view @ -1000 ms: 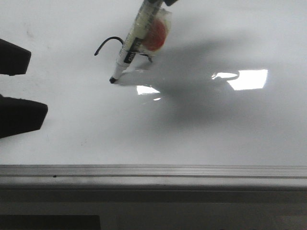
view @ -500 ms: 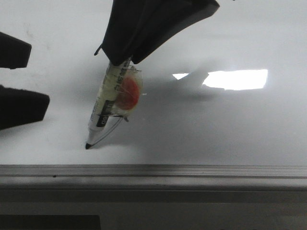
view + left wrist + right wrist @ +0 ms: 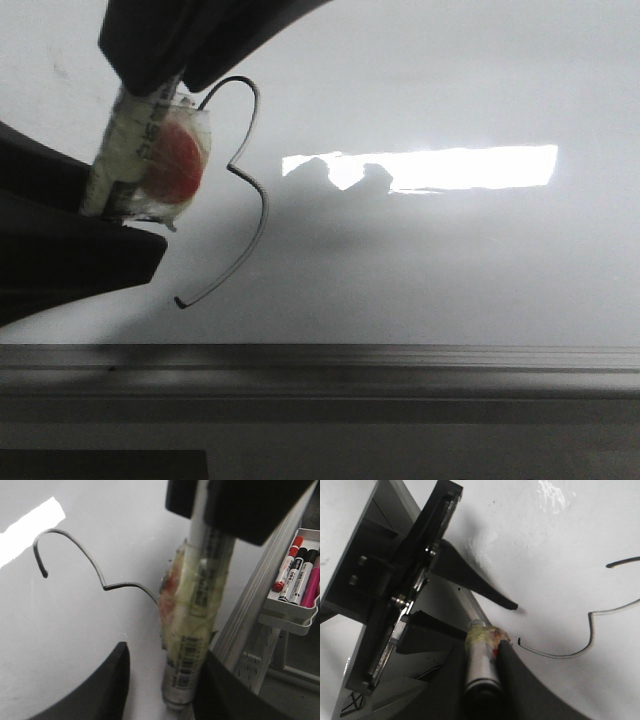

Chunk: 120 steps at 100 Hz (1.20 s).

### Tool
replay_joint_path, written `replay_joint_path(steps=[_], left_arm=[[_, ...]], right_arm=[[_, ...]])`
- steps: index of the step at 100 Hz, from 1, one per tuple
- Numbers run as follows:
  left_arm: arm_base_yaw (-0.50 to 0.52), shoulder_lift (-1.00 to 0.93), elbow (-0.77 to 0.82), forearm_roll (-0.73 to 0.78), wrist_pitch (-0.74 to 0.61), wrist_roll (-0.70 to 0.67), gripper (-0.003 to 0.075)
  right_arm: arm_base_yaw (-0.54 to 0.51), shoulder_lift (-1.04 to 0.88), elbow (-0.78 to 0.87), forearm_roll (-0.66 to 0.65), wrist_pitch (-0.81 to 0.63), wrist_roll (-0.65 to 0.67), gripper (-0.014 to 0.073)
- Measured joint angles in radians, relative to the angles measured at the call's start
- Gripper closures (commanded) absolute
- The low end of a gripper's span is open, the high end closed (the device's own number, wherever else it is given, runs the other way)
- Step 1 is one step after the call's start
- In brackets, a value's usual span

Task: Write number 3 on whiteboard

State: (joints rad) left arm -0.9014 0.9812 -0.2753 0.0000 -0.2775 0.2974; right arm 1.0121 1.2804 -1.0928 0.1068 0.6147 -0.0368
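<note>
The number 3 (image 3: 262,205) is a thin dark stroke on the whiteboard (image 3: 450,270), with a hooked top, a sharp middle notch and a long grey lower curve. It also shows in both wrist views (image 3: 95,562) (image 3: 592,625). My right gripper (image 3: 165,75) (image 3: 481,650) is shut on a tape-wrapped marker (image 3: 125,165) (image 3: 480,675) with an orange blob, to the left of the 3. The marker's tip is hidden. My left gripper (image 3: 115,222) (image 3: 167,652) is open, and the marker's lower end (image 3: 192,630) hangs between its fingers, close against one and apart from the other.
A grey metal edge strip (image 3: 400,360) runs along the board's near side. A bright rectangular glare patch (image 3: 450,168) lies right of the 3. In the left wrist view, a small white tray (image 3: 300,620) with red, black and pink markers hangs beyond the board's edge.
The marker drew the lower curve of the 3 down to its end, then came off the board and moved left, between the left gripper's fingers. The left gripper reaches further in.
</note>
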Motion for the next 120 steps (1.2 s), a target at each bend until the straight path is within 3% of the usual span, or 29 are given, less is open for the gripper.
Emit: replay_joint_path(steps=[7, 24, 29, 41, 46, 51, 63, 70, 96, 120], left_arm=[[0.000, 0.000, 0.000, 0.000, -0.007, 0.000, 0.0738], [0.000, 0.000, 0.000, 0.010, -0.008, 0.006, 0.0740], [0.000, 0.000, 0.000, 0.010, -0.008, 0.007, 0.0741], [0.000, 0.000, 0.000, -0.017, -0.014, -0.013, 0.0741], [0.000, 0.000, 0.000, -0.086, -0.016, -0.046, 0.0741], [0.000, 0.000, 0.000, -0.185, -0.021, -0.086, 0.0741], [0.000, 0.000, 0.000, -0.482, -0.025, -0.167, 0.0741], [0.002, 0.002, -0.004, -0.582, -0.028, -0.183, 0.0741], [0.034, 0.005, -0.039, -0.737, 0.043, -0.191, 0.0741], [0.109, 0.000, -0.070, -0.757, 0.178, -0.193, 0.0736]], right_arm=[[0.000, 0.000, 0.000, -0.002, -0.009, 0.000, 0.0658], [-0.002, 0.000, 0.000, -0.004, -0.016, 0.000, 0.0631], [-0.002, 0.000, 0.000, -0.004, -0.016, 0.000, 0.0548], [-0.006, 0.000, 0.000, -0.022, -0.016, 0.001, 0.0176], [-0.018, -0.002, 0.000, -0.033, -0.012, 0.001, 0.0078], [-0.032, -0.014, 0.000, -0.034, -0.010, 0.001, 0.0039], [-0.075, -0.059, 0.000, -0.045, -0.014, 0.001, 0.0058], [-0.092, -0.086, 0.000, -0.048, -0.021, 0.001, 0.0072], [-0.099, -0.124, 0.000, -0.048, -0.037, 0.004, 0.0074], [-0.099, -0.124, 0.000, -0.048, -0.039, 0.004, 0.0074]])
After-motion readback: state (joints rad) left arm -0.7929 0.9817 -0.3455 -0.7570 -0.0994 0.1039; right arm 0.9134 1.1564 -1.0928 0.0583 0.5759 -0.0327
